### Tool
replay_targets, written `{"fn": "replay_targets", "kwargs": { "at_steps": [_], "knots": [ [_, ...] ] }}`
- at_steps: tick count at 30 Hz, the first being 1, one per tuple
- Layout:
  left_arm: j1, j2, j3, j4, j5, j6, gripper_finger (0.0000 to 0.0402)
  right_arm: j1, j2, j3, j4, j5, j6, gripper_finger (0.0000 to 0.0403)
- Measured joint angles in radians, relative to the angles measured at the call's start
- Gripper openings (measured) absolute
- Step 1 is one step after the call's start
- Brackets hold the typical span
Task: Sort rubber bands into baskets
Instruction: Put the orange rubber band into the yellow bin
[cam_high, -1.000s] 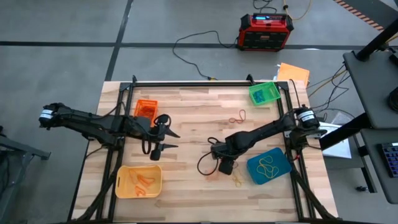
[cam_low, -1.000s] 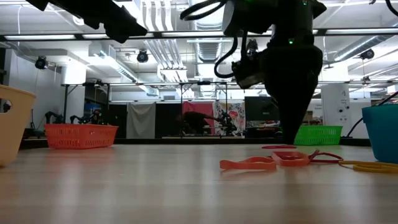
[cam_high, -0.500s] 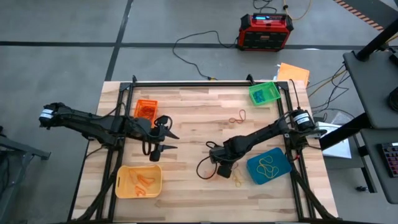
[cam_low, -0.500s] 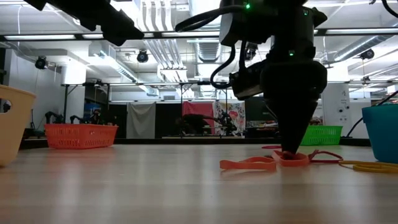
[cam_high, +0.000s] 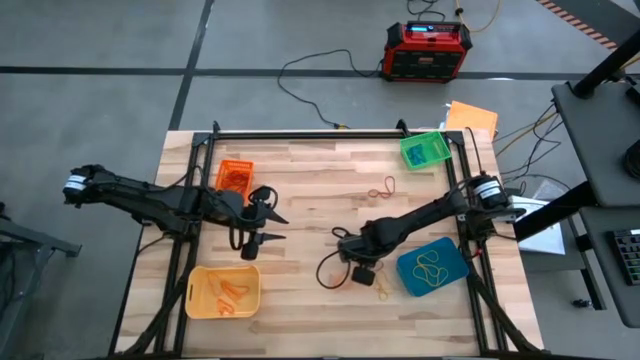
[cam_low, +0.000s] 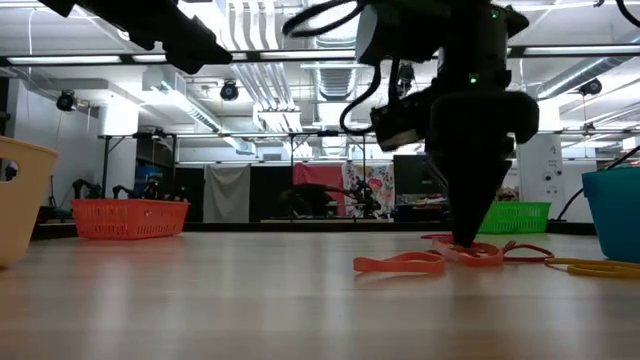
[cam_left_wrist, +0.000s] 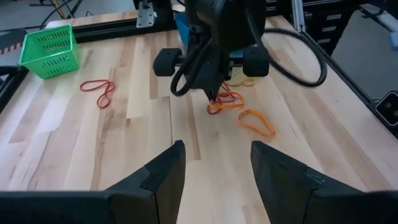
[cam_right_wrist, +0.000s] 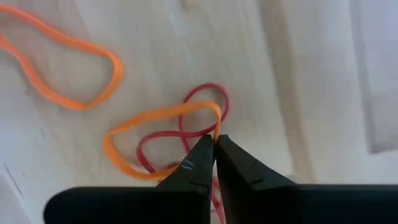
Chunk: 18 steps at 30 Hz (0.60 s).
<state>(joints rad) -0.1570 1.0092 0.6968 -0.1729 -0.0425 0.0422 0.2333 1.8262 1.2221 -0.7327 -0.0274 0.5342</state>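
Note:
My right gripper (cam_right_wrist: 214, 140) points down at a small heap of rubber bands beside the blue basket (cam_high: 432, 266) and is shut on an orange rubber band (cam_right_wrist: 143, 124) that lies over a red one (cam_right_wrist: 205, 99). Another orange band (cam_right_wrist: 68, 68) lies loose close by. In the low view the gripper's tip (cam_low: 465, 240) stands at the bands (cam_low: 480, 253) on the table. My left gripper (cam_left_wrist: 214, 165) is open and empty, above the table between the orange basket (cam_high: 234, 175) and the yellow basket (cam_high: 222, 291). The green basket (cam_high: 425, 150) stands at the far right. My right gripper pinches the orange band's strand at one end of its loop (cam_right_wrist: 216, 124) between its two fingertips, coming from above and pointing down. The rest of the loop lies slack on the table, over the red band.
A red band lies on the table toward the far side. A yellow band (cam_high: 384, 291) lies by the blue basket, which holds yellow bands. The yellow basket holds orange bands. A black cable loop (cam_high: 330, 268) hangs by my right gripper.
My right gripper has gone down and a little toward the table's near edge, onto the heap of bands beside the blue basket, where its tip now stands on the orange band.

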Motion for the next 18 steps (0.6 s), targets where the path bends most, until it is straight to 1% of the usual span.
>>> {"fn": "replay_targets", "kwargs": {
  "at_steps": [5,8,10,12,18],
  "knots": [
    [0.000,0.010,0.000,0.016,0.000,0.000,0.0167,0.000,-0.051,0.000,-0.010,0.075,-0.048,0.0009],
    [0.000,0.023,0.000,0.027,0.000,0.000,0.0167,0.000,-0.076,0.000,0.004,0.166,-0.109,0.0009],
    [0.000,0.041,0.000,0.040,0.000,-0.001,0.0167,-0.001,-0.092,0.000,0.057,0.242,-0.171,0.0009],
    [0.000,0.064,-0.009,0.072,0.000,-0.012,0.0167,-0.010,-0.101,0.000,0.134,0.284,-0.255,0.0009],
    [-0.006,0.131,-0.078,0.237,0.006,-0.071,0.0167,-0.056,-0.102,-0.015,0.521,0.290,-0.589,0.0009]
  ]
}}
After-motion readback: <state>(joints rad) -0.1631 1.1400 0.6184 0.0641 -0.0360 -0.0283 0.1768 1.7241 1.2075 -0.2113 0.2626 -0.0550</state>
